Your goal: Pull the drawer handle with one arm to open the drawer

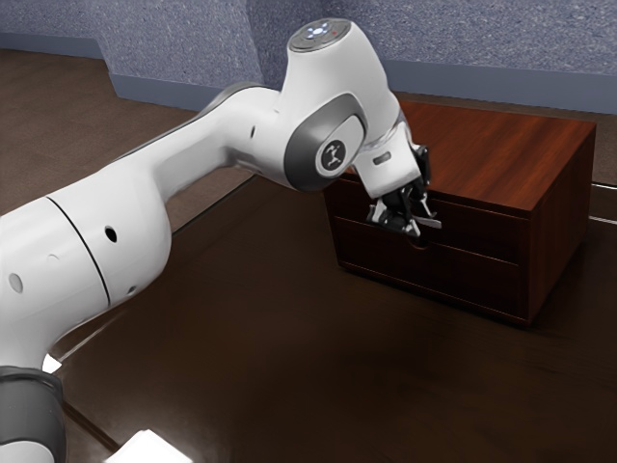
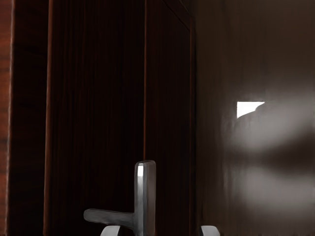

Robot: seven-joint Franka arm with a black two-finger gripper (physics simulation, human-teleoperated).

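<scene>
Approach-and-grasp step, by the look of it, with no pulling begun: top drawer [image 1: 472, 224] apparently flush in the cabinet [image 1: 511, 154], standing on the dark bench [image 1: 289, 367] toward the exterior view's right. Released claw [image 1: 403, 214] hard up against that drawer's front, fingertips [image 2: 111, 231] wide apart in the wrist view, with the silver handle [image 2: 145, 196] between them, nearer one tip than the other and not pinched from both sides. Next, probably: clench on the bar, then draw straight back along the drawer's line, away from the cabinet and toward the exterior view's left. Open bench surface in front of the cabinet, so plenty of room for the travel. Worth minding: the cabinet's top edge just below the wrist, by the fingers, the lower drawer [image 1: 434, 275] just below, and any sideways drag, likely to jam the slide.
</scene>
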